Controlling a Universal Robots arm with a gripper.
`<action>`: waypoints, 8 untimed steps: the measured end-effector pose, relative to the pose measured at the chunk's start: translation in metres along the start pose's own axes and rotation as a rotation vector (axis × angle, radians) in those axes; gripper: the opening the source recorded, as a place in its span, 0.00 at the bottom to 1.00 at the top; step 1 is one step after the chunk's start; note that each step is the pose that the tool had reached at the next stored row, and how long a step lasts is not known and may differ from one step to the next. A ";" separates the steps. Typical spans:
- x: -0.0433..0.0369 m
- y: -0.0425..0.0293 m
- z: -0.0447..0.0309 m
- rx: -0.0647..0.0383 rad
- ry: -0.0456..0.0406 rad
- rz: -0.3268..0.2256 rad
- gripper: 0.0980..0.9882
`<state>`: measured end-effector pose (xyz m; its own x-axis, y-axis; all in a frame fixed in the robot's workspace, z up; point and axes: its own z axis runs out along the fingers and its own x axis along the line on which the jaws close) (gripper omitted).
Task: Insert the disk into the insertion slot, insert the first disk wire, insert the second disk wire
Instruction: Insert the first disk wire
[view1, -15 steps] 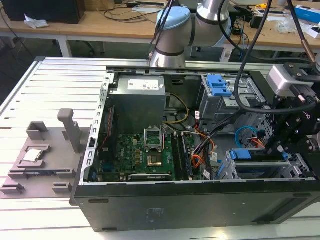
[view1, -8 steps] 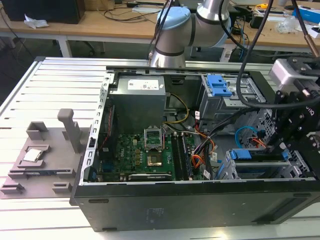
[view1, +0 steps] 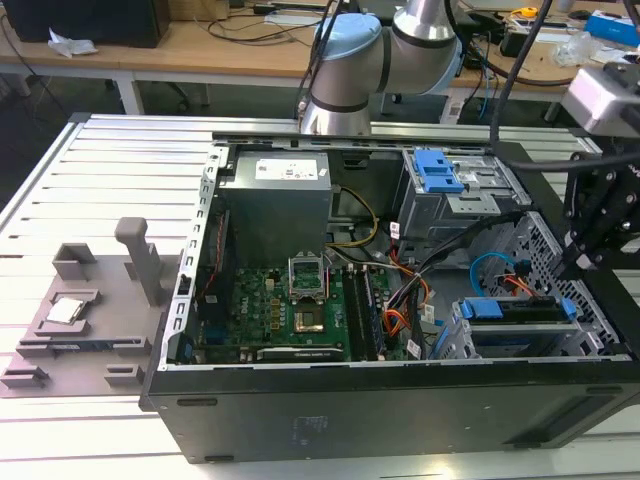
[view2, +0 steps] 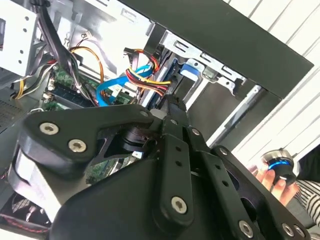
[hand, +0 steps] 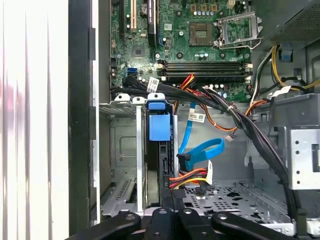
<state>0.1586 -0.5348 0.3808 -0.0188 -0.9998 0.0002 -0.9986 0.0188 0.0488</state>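
1. Nearest us in the exterior view is the black side wall of the computer case (view1: 300, 420), which lies open on a slatted metal table (view1: 100, 160).
2. Just behind that wall, toward the exterior view's right, the disk (view1: 515, 310) sits inside the insertion slot (view1: 455, 340). Its blue handle (hand: 160, 127) is at the mouth of the bay.
3. The gripper (hand: 172, 200) hovers short of the disk's rear edge. Its fingers are drawn together with no gap that we can see, and we cannot tell whether anything thin is pinched between them.
4. A red, yellow and black power bundle (hand: 189, 177) runs to that rear edge, near the fingertips. A blue flat cable (hand: 202, 150) loops just beside the disk. We cannot tell whether either is plugged in.
5. In the second wrist view, a person's hand (view2: 270, 181) outside the case holds a blue-ringed knob (view2: 279, 166).
6. Toward the middle of the case lies the green motherboard (view1: 290, 310). The small white tags (hand: 197, 117) on the cables carry print too fine for us to read.
7. Farther back stands the power supply (view1: 275, 215). It has a white label (view1: 290, 170) that we cannot read either.
8. Beyond the case rises the arm (view1: 350, 60), with wooden benches (view1: 200, 45) behind it.
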 end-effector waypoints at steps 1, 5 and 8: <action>0.0000 0.0002 -0.0047 0.000 0.0002 0.000 0.01; 0.0000 0.0005 -0.0106 0.000 -0.0002 0.000 0.01; 0.0000 0.0005 -0.0108 0.000 0.0001 0.000 0.01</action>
<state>0.1586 -0.5348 0.3916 -0.0188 -0.9998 0.0003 -0.9986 0.0188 0.0487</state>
